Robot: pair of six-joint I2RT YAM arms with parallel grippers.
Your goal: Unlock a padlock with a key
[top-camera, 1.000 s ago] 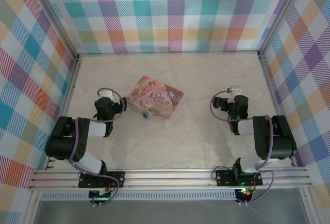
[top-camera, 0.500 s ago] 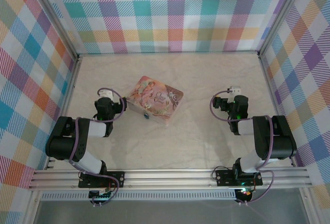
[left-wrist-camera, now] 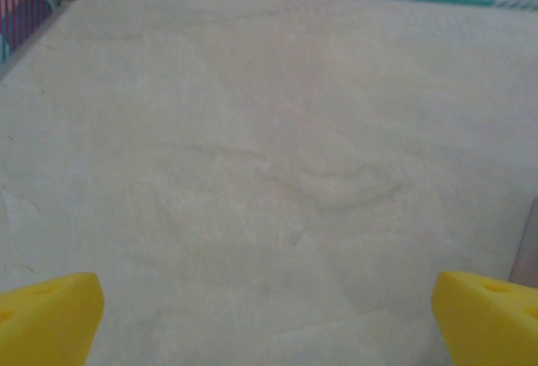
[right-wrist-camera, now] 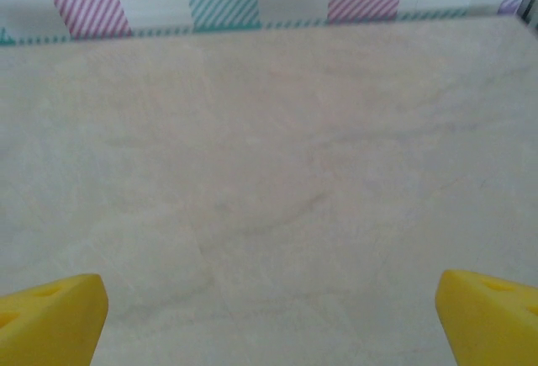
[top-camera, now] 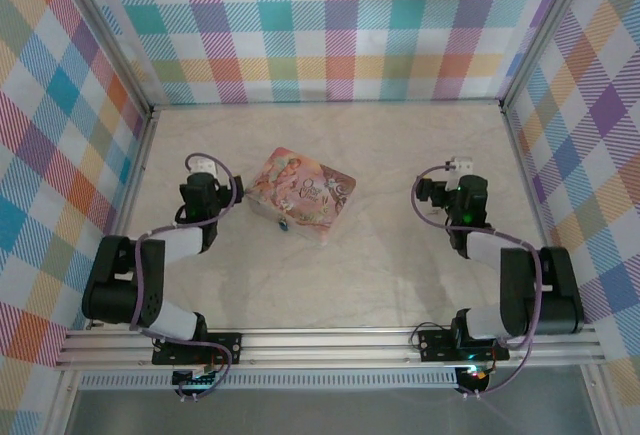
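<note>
Two robot arms face one decorated tin (top-camera: 301,196) on a pale, marbled table (top-camera: 400,145) walled in by pastel plaid panels (top-camera: 340,25). The tin, pink with a printed picture, lies left of centre and is turned at an angle. Curling script runs across its lid, but the lettering is too small to read. No other writing or brand mark can be made out in the scene.

One small dark object, apparently the padlock (top-camera: 285,223), sits at the tin's near edge, touching it. Its details are too small to tell.

The left arm (top-camera: 150,265) reaches forward with its wrist just to the left of the tin. The right arm (top-camera: 500,255) reaches forward well apart from it, on the far right of the table.

The left gripper (left-wrist-camera: 267,320) has its jaws spread wide, two yellow fingertips (left-wrist-camera: 46,315) sitting at opposite lower corners of its wrist view with bare tabletop between them. The right gripper (right-wrist-camera: 269,320) is likewise spread wide, its two yellow fingertips (right-wrist-camera: 489,315) framing bare table and a strip of striped wall beyond. Neither gripper has hold of anything.

Counted: one tin, one padlock, two arms, four yellow fingertips.
</note>
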